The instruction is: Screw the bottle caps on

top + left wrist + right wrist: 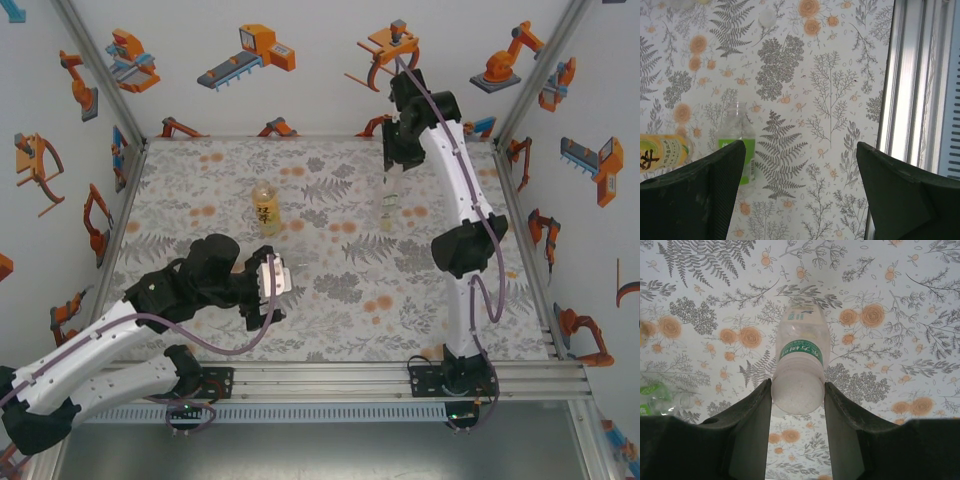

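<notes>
The right hand (798, 385) is pinching the cap (796, 392) on the clear bottle (802, 335), left hand (800, 150) spread empty, so it should twist level, pressing down lightly.

Our left arm (95, 345) lies low and folded at the near left. The left gripper (800, 147) is empty, and we hold its fingers (715, 190) spread wide. Our right arm (462, 200) rises from its base and reaches far back, with the wrist bent downward. The right gripper (798, 385) has its fingers (752, 430) pressed against either side of the clear bottle (801, 335) at its top.
</notes>
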`<state>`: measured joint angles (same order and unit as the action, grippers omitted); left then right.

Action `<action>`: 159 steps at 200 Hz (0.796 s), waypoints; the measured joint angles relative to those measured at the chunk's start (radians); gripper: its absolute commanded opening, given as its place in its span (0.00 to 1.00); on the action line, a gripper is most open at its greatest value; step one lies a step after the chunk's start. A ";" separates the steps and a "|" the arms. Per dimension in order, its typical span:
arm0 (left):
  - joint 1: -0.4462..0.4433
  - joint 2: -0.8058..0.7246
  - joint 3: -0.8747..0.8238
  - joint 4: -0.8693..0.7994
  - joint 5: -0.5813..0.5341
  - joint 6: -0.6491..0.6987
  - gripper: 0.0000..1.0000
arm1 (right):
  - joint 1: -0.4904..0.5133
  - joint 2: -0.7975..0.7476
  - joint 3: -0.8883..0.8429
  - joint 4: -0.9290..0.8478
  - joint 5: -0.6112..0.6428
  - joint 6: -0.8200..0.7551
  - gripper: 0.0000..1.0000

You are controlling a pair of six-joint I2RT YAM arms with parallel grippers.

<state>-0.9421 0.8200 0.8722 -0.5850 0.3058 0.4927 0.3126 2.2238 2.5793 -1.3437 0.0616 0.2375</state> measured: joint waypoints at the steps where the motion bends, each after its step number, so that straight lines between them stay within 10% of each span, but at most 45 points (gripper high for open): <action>1: 0.000 0.000 0.000 0.000 0.000 -0.001 0.84 | 0.000 0.001 0.000 0.000 0.000 0.000 0.00; 159: 0.000 -0.011 -0.015 0.002 -0.025 -0.013 0.85 | -0.004 0.048 0.005 0.077 -0.003 -0.005 0.00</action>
<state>-0.9421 0.8093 0.8570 -0.5831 0.2806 0.4793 0.3088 2.2723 2.5839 -1.2667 0.0582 0.2329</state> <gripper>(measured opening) 0.844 0.416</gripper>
